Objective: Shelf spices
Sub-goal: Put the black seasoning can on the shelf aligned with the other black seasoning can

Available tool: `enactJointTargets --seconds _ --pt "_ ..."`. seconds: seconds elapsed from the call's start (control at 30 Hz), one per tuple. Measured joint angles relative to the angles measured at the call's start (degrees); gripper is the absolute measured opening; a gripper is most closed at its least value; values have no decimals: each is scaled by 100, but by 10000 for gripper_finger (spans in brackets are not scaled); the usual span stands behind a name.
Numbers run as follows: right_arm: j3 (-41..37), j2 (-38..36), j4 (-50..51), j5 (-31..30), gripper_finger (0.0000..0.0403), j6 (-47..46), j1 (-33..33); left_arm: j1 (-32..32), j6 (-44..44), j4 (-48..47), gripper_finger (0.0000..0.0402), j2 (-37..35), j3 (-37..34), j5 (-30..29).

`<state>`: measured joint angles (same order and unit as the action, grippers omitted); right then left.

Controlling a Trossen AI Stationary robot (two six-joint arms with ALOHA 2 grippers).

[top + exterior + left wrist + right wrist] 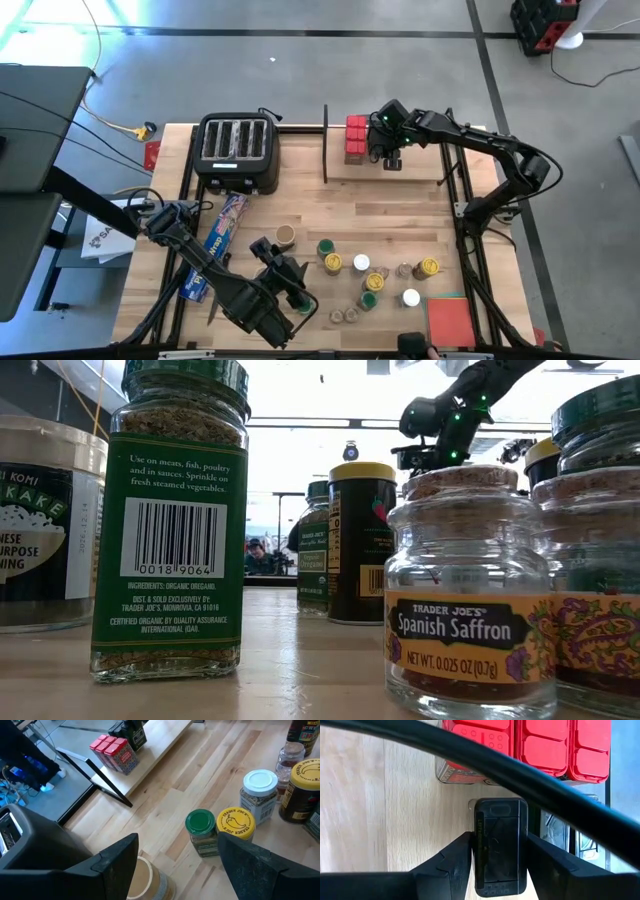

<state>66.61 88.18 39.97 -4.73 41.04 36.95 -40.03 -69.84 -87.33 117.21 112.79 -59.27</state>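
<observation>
The shelf (420, 168) is a light-wood board at the table's far right. Three red tins (356, 138) stand in a row on its left end. Beside them a black box (500, 845) stands on the board, between the fingers of my right gripper (500, 857), which reaches down from above. Several round spice jars (370, 280) stand on the table's near right. My left gripper (182, 865) hangs open above the table near a tan-lidded jar (142, 877), close to green-lidded (201, 822) and yellow-lidded (236, 822) jars. My right gripper has the black box between its two fingers, one on each long side (476, 850), near the box's top. The fingers slant steeply down from above. The box stands upright with its base on the shelf board, next to the red tins (540, 745).
A black four-slot toaster (238, 150) stands at the far left, and a long blue wrap box (218, 240) lies in front of it. A flat red pad (450, 320) lies at the near right. The shelf's black rod frame (95, 775) rises at its left end.
</observation>
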Motion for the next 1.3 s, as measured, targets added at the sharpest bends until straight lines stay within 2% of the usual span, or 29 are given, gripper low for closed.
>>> enactJointTargets --seconds 0.77,1.07,1.3 --pt "0 0 61 17 171 -3 0 0 2 17 268 0 0 5" --pt "0 -2 61 -151 226 2 -2 0 2 20 268 0 0 22" --pt "9 -335 331 -519 229 -48 -223 0 2 20 268 0 0 22"
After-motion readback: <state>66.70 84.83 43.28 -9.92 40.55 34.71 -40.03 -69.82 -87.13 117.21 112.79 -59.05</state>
